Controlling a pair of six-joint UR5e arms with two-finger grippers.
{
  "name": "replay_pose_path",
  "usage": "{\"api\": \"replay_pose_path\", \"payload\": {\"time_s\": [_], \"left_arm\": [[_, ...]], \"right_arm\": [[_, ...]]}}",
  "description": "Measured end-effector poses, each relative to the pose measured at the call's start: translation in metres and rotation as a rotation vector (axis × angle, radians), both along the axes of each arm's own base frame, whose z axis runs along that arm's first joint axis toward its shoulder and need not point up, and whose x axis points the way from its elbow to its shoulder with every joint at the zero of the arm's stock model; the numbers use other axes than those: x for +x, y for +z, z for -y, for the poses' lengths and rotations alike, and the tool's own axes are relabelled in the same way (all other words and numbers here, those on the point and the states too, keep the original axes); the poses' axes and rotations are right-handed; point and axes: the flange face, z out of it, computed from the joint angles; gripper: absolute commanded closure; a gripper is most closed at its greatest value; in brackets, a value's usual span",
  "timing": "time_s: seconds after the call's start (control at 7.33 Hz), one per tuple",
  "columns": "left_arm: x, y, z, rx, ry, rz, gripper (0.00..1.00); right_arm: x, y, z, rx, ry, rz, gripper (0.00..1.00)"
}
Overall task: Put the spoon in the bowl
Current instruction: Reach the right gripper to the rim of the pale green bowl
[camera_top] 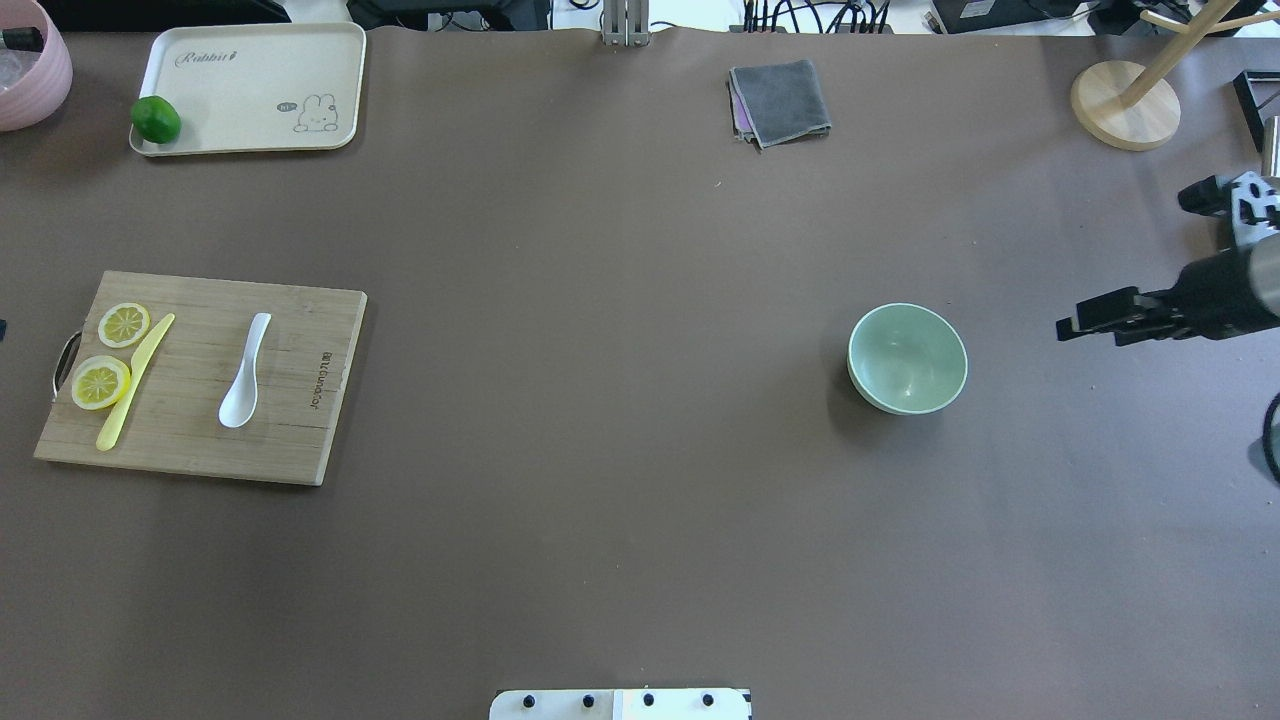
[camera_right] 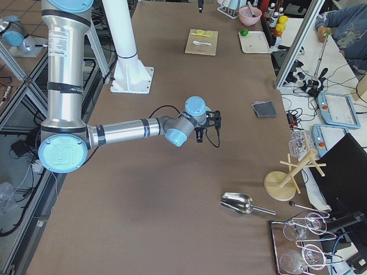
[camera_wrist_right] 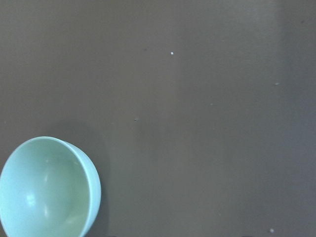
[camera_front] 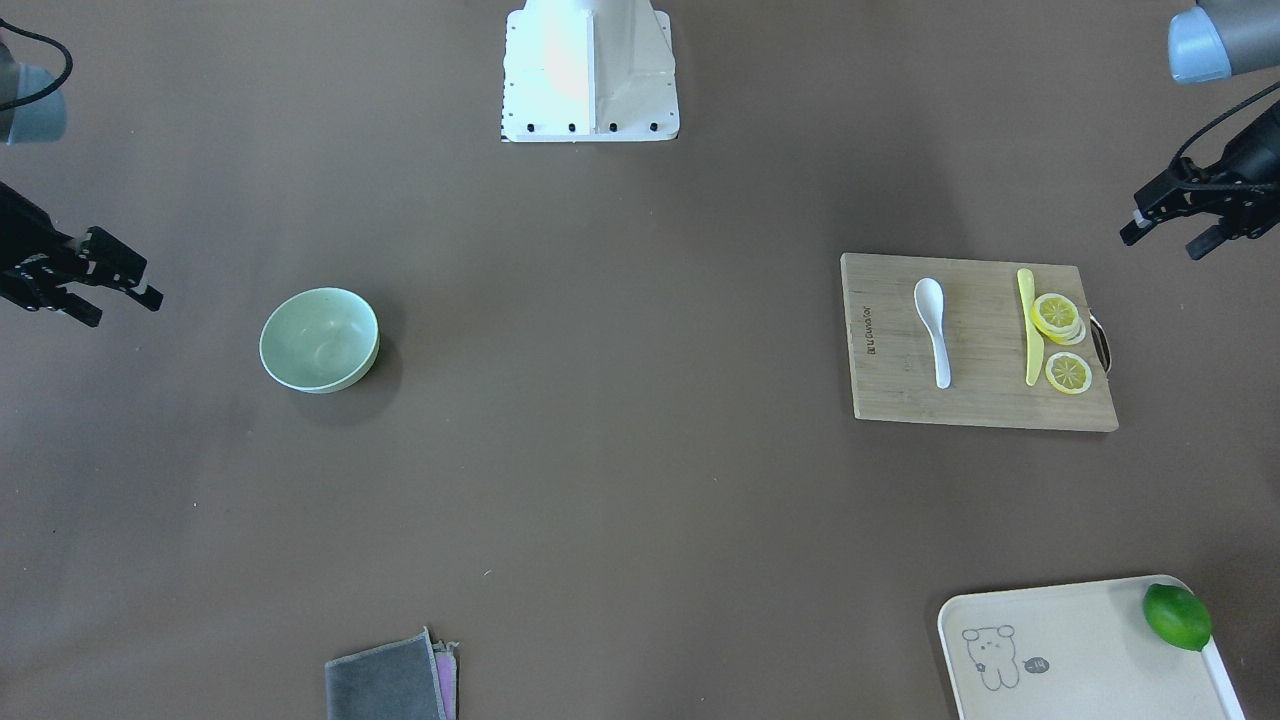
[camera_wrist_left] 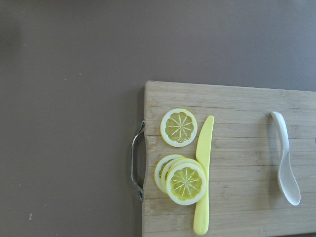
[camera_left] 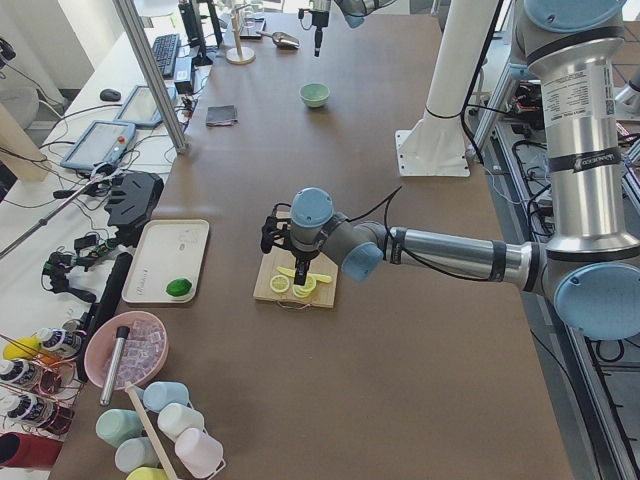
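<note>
Standing nearest the robot: white metal base plate [camera_top: 620, 703], at the near edge of the brown table [camera_top: 600, 520].

Middle ground, robot's left: rectangular bamboo cutting board [camera_top: 300, 400] with a metal handle at its outer end, lying flat on the table.
- Small glossy white soup spoon [camera_top: 243, 375], lying on the board. Its scoop points toward the robot and its handle points away. It sits between the board's engraved edge and the knife, touching neither. No tool is in contact with it.
- Slim yellow plastic knife [camera_top: 135, 382], lying on the board beside the lemon.
- Yellow lemon slices [camera_top: 100, 382], near the handled end. One lies singly and the others are stacked, with the stack touching the knife.
- Left tool [camera_front: 1162, 245], in the air near the board's handled end. Its fingers are spread and it holds nothing.

Middle ground, robot's right: round pale mint-green bowl [camera_top: 907, 358], upright on the bare table with nothing inside. It is well apart from the board and the spoon.
- Right tool [camera_front: 124, 309], in the air on the bowl's outer side and clear of it. Its fingers are parted and it is empty.

Far edge:
- Cream rectangular tray with a rabbit drawing [camera_top: 250, 80].
- Green lime [camera_top: 156, 119], in a corner of the tray.
- Folded grey cloth [camera_top: 782, 100].
- Round wooden stand base [camera_top: 1125, 105].
- Pink bowl [camera_top: 30, 70], at the far left corner.
</note>
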Motion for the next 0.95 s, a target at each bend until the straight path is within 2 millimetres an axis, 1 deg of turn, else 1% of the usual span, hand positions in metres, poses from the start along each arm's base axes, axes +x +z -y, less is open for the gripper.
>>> {"api": "replay_pose_path", "payload": {"time_s": [0.14,0.27,0.41,0.55,0.68,0.82,0.95], "left_arm": [[0.023,-0.011,0.007,-0.014,0.006,-0.005,0.03],[0.038,-0.017,0.011,-0.021,0.005,0.0,0.03],[0.047,-0.02,0.013,-0.02,0.003,0.008,0.03],[0.051,-0.02,0.015,-0.02,0.003,0.012,0.03],[0.053,-0.02,0.015,-0.02,0.004,0.014,0.03],[0.054,-0.02,0.015,-0.021,0.005,0.015,0.03],[0.058,-0.018,0.017,-0.023,0.009,0.016,0.03]], "right_arm": [[-0.037,-0.015,-0.001,-0.017,0.007,0.001,0.22],[-0.064,-0.022,-0.006,-0.027,0.013,-0.005,0.31],[-0.083,-0.024,-0.01,-0.029,0.011,-0.014,0.42],[-0.096,-0.025,-0.011,-0.032,0.009,-0.027,0.59],[-0.106,-0.028,-0.007,-0.039,0.01,-0.041,0.85],[-0.114,-0.033,-0.003,-0.047,0.008,-0.052,1.0],[-0.117,-0.036,-0.002,-0.051,0.006,-0.056,1.0]]}}
